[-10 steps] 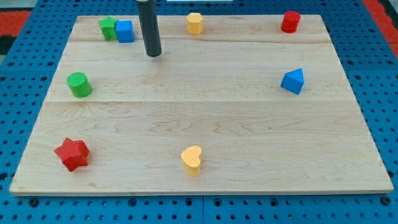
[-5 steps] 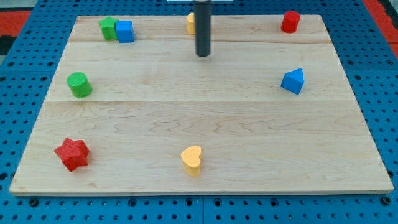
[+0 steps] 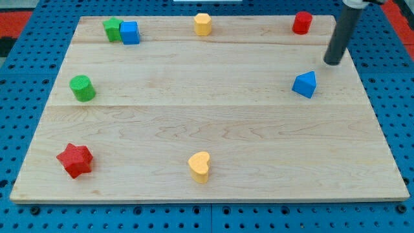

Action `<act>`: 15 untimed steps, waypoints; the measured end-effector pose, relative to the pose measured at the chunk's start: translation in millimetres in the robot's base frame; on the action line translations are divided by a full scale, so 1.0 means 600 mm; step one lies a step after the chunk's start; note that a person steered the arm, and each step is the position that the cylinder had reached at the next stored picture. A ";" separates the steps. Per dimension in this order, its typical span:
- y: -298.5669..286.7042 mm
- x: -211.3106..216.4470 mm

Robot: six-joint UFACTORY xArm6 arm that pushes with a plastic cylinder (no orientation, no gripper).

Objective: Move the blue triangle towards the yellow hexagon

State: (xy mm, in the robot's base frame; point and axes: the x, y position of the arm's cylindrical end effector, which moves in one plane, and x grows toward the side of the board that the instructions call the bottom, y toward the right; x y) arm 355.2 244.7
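Note:
The blue triangle [image 3: 305, 85] sits on the wooden board [image 3: 207, 123] near the view's right edge. The yellow hexagon [image 3: 203, 24] stands at the view's top, near the middle. My tip [image 3: 333, 62] is on the board just above and to the right of the blue triangle, a short gap apart from it. The dark rod rises from the tip toward the view's top right corner.
A red cylinder [image 3: 301, 22] is at the top right, close to the rod. A green star [image 3: 112, 29] touches a blue cube [image 3: 130, 32] at the top left. A green cylinder [image 3: 82, 88] is at the left, a red star [image 3: 75, 160] at the bottom left, a yellow heart [image 3: 200, 166] at the bottom middle.
My tip has swept from the top left, past the yellow hexagon, to the right side beside the blue triangle. No block has moved.

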 end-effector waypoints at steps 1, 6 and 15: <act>-0.044 0.077; -0.181 -0.028; -0.433 0.027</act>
State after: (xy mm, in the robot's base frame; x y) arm 371.6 -15.1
